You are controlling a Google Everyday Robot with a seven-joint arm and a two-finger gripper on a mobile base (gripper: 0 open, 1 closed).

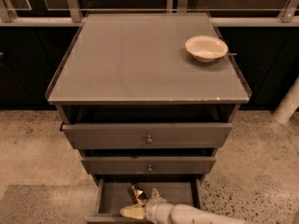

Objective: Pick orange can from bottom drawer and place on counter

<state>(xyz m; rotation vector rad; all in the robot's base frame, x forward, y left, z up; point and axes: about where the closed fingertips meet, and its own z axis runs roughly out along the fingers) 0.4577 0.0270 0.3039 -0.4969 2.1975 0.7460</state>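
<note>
The orange can point(137, 193) lies tilted on the floor of the open bottom drawer point(111, 196), left of its middle. My gripper point(143, 202) reaches into that drawer from the lower right. It is open, with one pale finger point(132, 212) in front of the can and the other finger point(154, 192) to its right. The can sits at the mouth of the gap between them, with no grip showing. The counter point(140, 64) is the broad grey top of the cabinet above.
A white bowl point(206, 47) stands at the counter's back right. Two upper drawers with small knobs point(149, 139) hang slightly open above the bottom drawer. Speckled floor point(261, 162) surrounds the cabinet. A white post point(288, 104) stands at the right.
</note>
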